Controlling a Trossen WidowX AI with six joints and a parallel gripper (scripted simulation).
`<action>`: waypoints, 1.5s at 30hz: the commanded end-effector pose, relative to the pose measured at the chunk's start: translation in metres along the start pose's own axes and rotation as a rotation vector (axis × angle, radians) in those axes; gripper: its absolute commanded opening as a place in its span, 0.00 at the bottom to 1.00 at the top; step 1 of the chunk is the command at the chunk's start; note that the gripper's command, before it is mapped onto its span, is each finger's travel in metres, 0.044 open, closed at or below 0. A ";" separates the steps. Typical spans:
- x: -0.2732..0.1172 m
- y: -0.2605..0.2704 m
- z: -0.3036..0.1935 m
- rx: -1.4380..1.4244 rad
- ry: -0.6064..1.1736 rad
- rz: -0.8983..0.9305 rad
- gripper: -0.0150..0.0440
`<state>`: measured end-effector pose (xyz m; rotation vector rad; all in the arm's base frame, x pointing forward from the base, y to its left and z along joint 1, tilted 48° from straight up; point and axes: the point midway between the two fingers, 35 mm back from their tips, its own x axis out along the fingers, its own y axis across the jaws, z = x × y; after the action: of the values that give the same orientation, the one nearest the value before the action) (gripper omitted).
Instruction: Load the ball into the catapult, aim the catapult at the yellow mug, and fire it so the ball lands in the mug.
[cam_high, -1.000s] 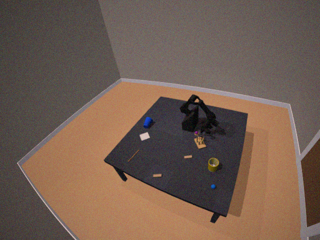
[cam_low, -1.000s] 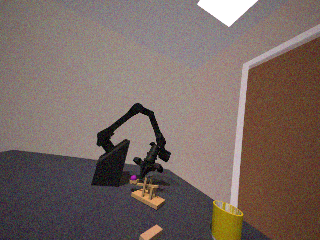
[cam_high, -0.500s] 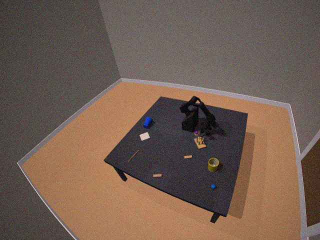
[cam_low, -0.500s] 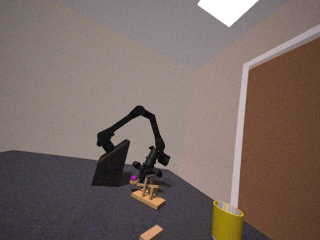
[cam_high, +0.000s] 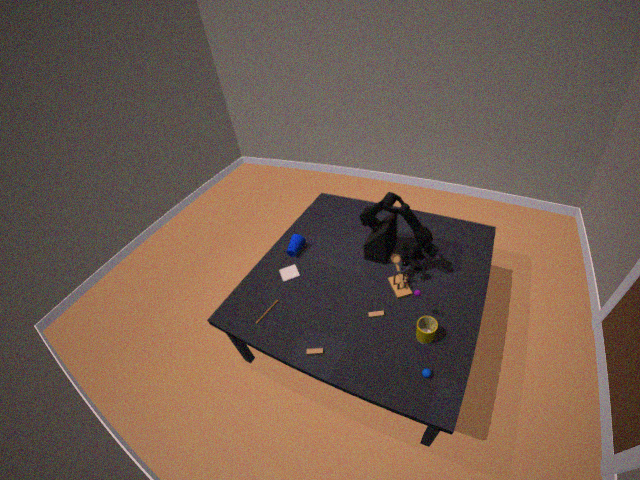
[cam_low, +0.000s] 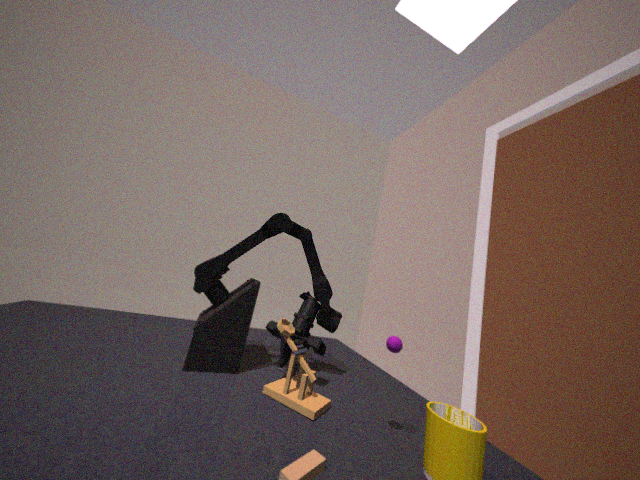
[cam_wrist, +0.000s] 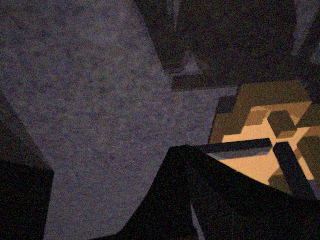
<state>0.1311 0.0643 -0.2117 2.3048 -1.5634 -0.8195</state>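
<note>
The purple ball is in the air, between the catapult and the mug, with its shadow on the table below. The wooden catapult stands on the table with its throwing arm tilted up and its cup raised and empty. The yellow mug stands upright, nearer the table's front right. My gripper is shut and empty, pointing down just behind the catapult's raised arm.
A small block lies in front of the catapult, and another block lies near the front edge. A blue ball lies in front of the mug. A blue cup, a white square and a thin stick lie at the left.
</note>
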 end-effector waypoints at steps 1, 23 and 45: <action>-0.070 -0.007 -0.002 0.025 -0.020 -0.026 0.25; -0.115 -0.067 -0.001 0.314 -0.268 -0.082 0.92; -0.156 -0.187 -0.056 0.841 -0.675 -0.132 1.00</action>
<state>0.2420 0.2622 -0.2117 2.8391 -2.2897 -1.2151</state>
